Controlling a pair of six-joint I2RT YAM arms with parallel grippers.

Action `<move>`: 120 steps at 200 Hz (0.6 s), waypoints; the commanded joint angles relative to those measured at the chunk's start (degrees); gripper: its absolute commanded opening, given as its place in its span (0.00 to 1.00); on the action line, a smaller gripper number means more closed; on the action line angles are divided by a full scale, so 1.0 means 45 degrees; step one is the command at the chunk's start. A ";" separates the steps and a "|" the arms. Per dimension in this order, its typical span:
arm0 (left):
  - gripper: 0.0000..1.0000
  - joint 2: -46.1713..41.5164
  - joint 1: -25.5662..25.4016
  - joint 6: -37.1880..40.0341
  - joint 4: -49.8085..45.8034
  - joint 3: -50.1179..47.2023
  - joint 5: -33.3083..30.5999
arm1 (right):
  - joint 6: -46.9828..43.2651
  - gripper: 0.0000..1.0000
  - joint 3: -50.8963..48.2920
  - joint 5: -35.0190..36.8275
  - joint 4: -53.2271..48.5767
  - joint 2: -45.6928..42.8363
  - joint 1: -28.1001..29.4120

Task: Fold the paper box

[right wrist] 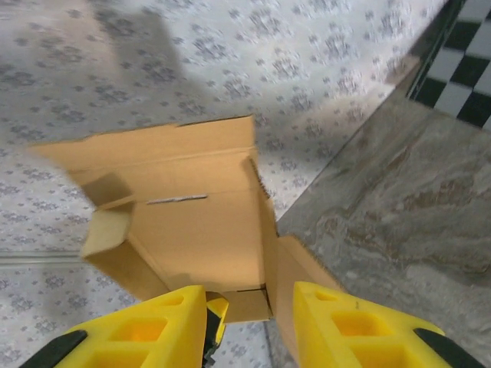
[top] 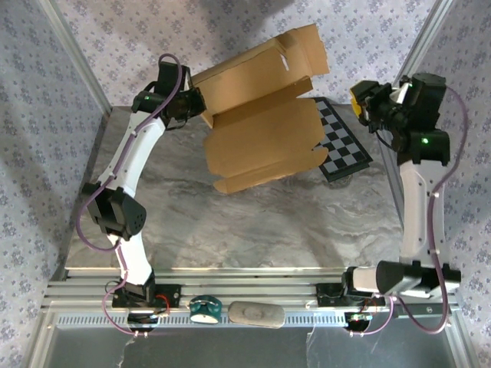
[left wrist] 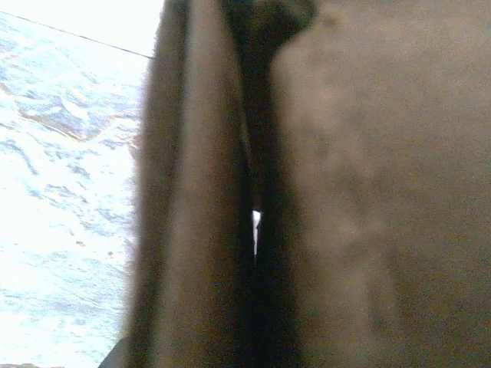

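The left gripper's (top: 196,106) jaws pinch the plain brown corrugated cardboard box (top: 265,126) aloft by its left edge. The right gripper (right wrist: 249,300), jaws spread, should grip the nearest flap squarely.

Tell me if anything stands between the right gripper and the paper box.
Nothing visible does. The right gripper, fingers open, faces the paper box across open air; the checkerboard panel lies flat on the table, not between them.
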 commanded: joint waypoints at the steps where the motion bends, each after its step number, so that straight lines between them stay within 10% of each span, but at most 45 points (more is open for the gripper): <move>1: 0.00 -0.0648 0.0053 -0.0511 0.0764 0.0057 0.1082 | 0.0802 0.36 -0.0070 -0.1477 0.1389 0.1251 -0.0131; 120: 0.00 -0.0633 0.0123 -0.0930 0.1173 -0.0186 0.1706 | 0.1272 0.34 0.2300 -0.2686 0.1597 0.4118 0.1137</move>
